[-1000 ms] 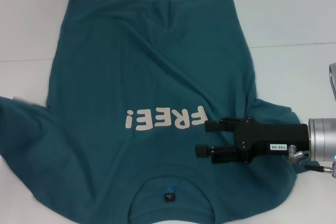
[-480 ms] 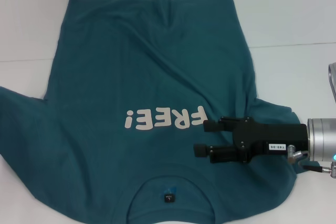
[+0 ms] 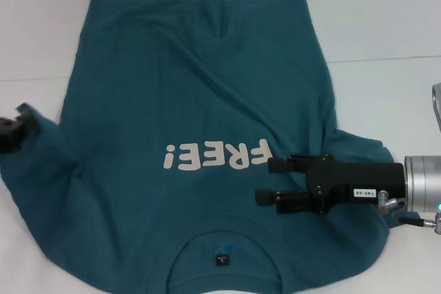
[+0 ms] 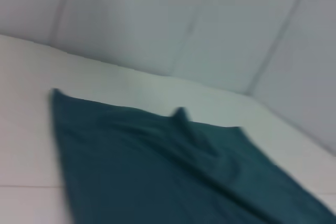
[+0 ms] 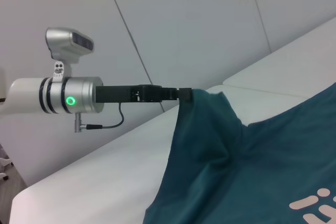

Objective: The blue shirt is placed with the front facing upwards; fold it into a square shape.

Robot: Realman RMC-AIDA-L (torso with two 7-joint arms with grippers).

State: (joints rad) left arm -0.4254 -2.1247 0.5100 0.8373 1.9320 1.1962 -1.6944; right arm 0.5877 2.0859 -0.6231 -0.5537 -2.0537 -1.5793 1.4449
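The blue shirt (image 3: 193, 87) lies front up on the white table, its cream "FREE!" lettering (image 3: 217, 155) and dark neck label (image 3: 222, 260) toward me. At the far left edge my left gripper (image 3: 9, 133) is shut on the tip of the shirt's left sleeve (image 3: 43, 148). The right wrist view shows that left gripper (image 5: 185, 94) holding the sleeve lifted, with the cloth (image 5: 210, 140) draping down from it. My right gripper (image 3: 265, 182) is open, hovering over the shirt's right shoulder just beside the lettering. The shirt's hem end (image 4: 157, 171) shows in the lower part of the left wrist view.
The white table (image 3: 386, 25) extends bare to the right of and behind the shirt, with a seam line (image 3: 386, 58) across it. A pale wall (image 5: 210, 24) stands behind the table.
My left gripper has come into view at the left edge, and the left sleeve tip has bunched and risen off the table. The right gripper has stayed almost still.
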